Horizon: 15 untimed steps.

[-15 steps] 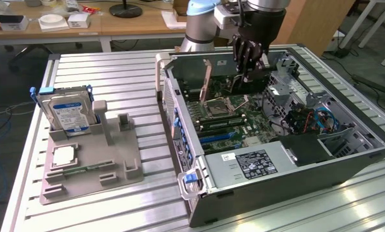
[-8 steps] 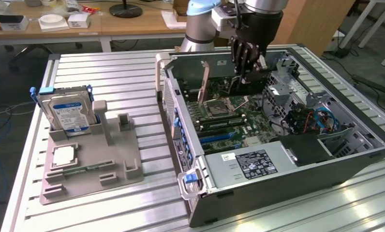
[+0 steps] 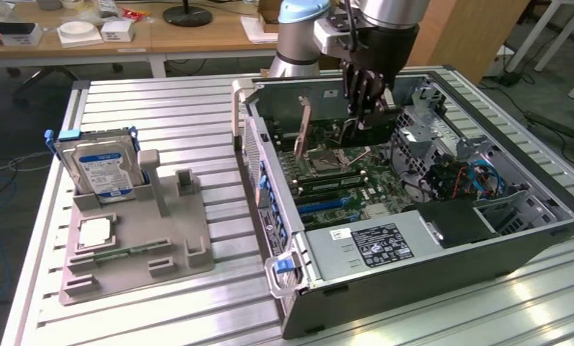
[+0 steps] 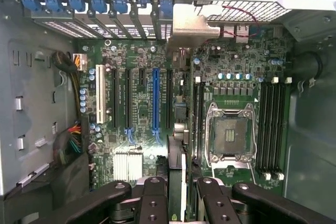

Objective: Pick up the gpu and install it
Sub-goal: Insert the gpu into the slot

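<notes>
As the gripper (image 4: 181,202) is hanging inside the computer case (image 3: 412,288), its fingers (image 4: 155,203) are clamping the gpu (image 4: 177,166) edge-on. The gpu is hovering above the motherboard (image 4: 142,108).

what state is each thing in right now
gripper, shut on the gpu
gpu, held on edge over the motherboard
computer case, lying on its side, side panel off
hard drive, standing upright in the grey holder
memory stick, lying flat in the grey holder

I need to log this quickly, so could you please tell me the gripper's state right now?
Gripper: closed on the slim, dark, rectangular gpu card.
</notes>
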Motion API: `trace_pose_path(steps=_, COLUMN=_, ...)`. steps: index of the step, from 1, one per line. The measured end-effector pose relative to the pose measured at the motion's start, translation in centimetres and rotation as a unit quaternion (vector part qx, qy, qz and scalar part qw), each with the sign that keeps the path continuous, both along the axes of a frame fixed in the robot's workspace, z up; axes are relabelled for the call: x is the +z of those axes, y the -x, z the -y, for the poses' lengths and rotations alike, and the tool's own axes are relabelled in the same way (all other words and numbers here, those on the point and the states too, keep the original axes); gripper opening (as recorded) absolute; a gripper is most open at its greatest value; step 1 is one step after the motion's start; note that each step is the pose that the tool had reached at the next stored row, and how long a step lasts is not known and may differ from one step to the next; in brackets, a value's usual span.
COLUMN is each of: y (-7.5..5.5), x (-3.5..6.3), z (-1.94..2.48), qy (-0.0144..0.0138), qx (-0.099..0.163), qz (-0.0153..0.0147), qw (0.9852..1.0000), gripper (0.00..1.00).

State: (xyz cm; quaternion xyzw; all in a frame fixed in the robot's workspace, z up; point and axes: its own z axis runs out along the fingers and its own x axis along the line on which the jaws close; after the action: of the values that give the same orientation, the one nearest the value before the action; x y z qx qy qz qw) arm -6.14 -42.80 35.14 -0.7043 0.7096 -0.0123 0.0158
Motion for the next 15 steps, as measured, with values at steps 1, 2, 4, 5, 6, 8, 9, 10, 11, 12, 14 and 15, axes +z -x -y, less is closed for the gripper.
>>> trace_pose_path(steps=1, y=0.00, x=-0.11, z=0.00, qy=0.0000, qx=0.000, qz=0.0000, qw=1.0000, gripper=0.26)
trace_pose_path(steps=2, y=0.00, x=-0.21, z=0.00, qy=0.0000, qx=0.000, qz=0.0000, qw=1.0000, gripper=0.26)
trace_pose_path(steps=4, y=0.00, x=-0.39, z=0.00, qy=0.0000, qx=0.000, qz=0.0000, qw=1.0000, gripper=0.26)
trace_pose_path(steps=5, y=0.00, x=-0.49, z=0.00, qy=0.0000, qx=0.000, qz=0.0000, qw=1.0000, gripper=0.26)
trace_pose_path(steps=6, y=0.01, x=-0.57, z=0.00, qy=0.0000, qx=0.000, qz=0.0000, qw=1.0000, gripper=0.26)
trace_pose_path(steps=8, y=0.04, x=-0.70, z=0.00, qy=0.0000, qx=0.000, qz=0.0000, qw=1.0000, gripper=0.26)
trace_pose_path(steps=9, y=0.06, x=-0.76, z=0.00, qy=0.0000, qx=0.000, qz=0.0000, qw=1.0000, gripper=0.26)
trace_pose_path(steps=10, y=0.10, x=-0.80, z=0.00, qy=0.0000, qx=0.000, qz=0.0000, qw=1.0000, gripper=0.26)
trace_pose_path(steps=11, y=0.16, x=-0.84, z=0.01, qy=0.0001, qx=0.000, qz=-0.0001, qw=1.0000, gripper=0.26)
trace_pose_path(steps=12, y=0.25, x=-0.86, z=0.01, qy=0.0001, qx=0.000, qz=-0.0001, qw=1.0000, gripper=0.26)
trace_pose_path(steps=14, y=0.43, x=-0.93, z=0.01, qy=0.0000, qx=0.000, qz=0.0000, qw=1.0000, gripper=0.26)
trace_pose_path(steps=15, y=0.51, x=-0.95, z=0.02, qy=0.0000, qx=0.000, qz=0.0000, qw=1.0000, gripper=0.26)
